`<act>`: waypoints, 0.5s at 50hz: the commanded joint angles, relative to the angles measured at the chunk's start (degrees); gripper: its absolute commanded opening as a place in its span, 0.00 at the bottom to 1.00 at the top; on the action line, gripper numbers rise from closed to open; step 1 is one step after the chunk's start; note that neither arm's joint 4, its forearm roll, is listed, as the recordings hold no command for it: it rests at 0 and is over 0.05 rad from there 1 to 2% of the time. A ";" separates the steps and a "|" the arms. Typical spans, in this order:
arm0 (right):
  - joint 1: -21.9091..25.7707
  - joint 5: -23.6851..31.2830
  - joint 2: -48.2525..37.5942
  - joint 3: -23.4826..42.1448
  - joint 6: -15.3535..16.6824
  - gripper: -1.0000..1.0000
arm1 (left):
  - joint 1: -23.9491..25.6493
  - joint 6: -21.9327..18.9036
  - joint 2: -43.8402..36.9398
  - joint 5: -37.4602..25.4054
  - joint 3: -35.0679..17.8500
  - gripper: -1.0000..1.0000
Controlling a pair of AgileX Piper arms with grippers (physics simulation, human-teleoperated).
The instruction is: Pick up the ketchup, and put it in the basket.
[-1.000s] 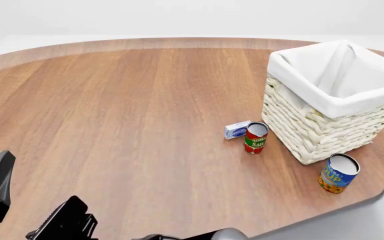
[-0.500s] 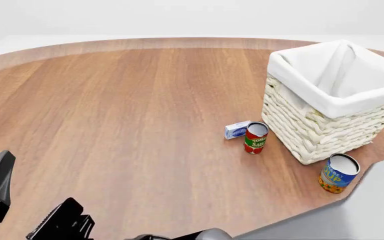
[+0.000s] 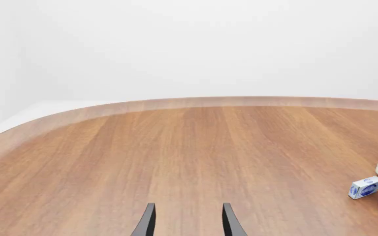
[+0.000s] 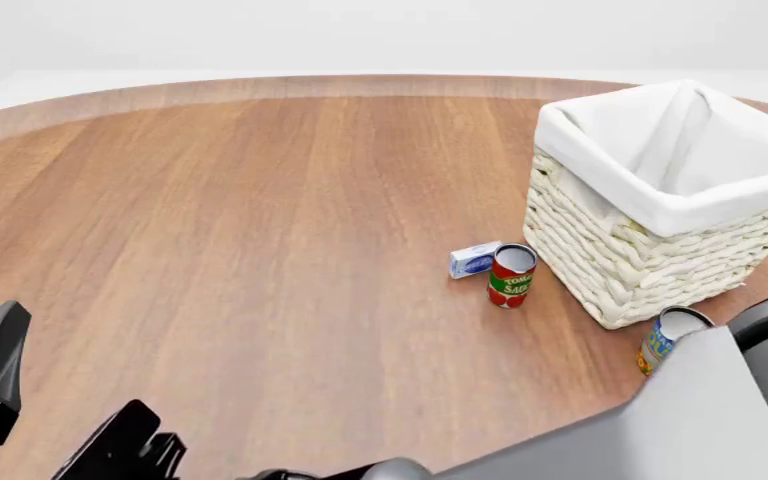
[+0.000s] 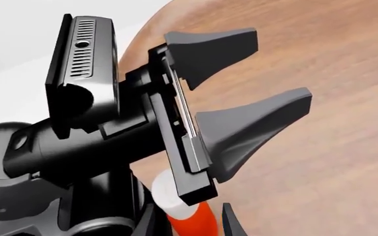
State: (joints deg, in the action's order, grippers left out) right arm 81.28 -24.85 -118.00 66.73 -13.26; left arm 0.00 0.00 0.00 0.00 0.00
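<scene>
A bare white wall backs our wooden table (image 4: 251, 230). The basket (image 4: 664, 200) sits at upper right. Our left gripper (image 5: 241, 98) gapes empty. The ketchup (image 5: 189, 220) shows only at the right wrist view's bottom edge, between our right gripper's (image 5: 187, 222) parted fingertips, ungrasped. We judge we're approaching; next, close on it.

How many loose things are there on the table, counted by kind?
Cans: 2, the tomato sauce can and the blue-and-yellow can
Bottles: 1, the ketchup
Boxes: 1, the small blue-and-white box
Baskets: 1, the basket
Total: 5
</scene>
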 commanded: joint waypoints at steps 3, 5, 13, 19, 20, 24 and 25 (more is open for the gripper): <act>0.81 0.67 -1.61 1.44 -0.01 1.00 | 0.00 0.00 0.00 0.00 0.00 1.00; 0.74 0.95 -2.17 1.93 0.26 1.00 | 0.00 0.00 0.00 0.00 0.00 1.00; 0.15 1.31 -3.97 3.41 0.23 1.00 | 0.00 0.00 0.00 0.00 0.00 1.00; 0.01 1.65 -4.87 4.37 0.17 1.00 | 0.00 0.00 0.00 0.00 0.00 1.00; 0.01 1.69 -5.03 4.53 0.10 1.00 | 0.00 0.00 0.00 0.00 0.00 1.00; -0.16 2.12 -5.42 5.24 0.19 1.00 | 0.00 0.00 0.00 0.00 0.00 1.00; -0.15 2.19 -5.38 5.30 0.23 1.00 | 0.00 0.00 0.00 0.00 0.00 1.00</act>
State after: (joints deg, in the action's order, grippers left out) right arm 81.36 -23.33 -122.20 70.57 -13.10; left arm 0.00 0.00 0.00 0.00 0.00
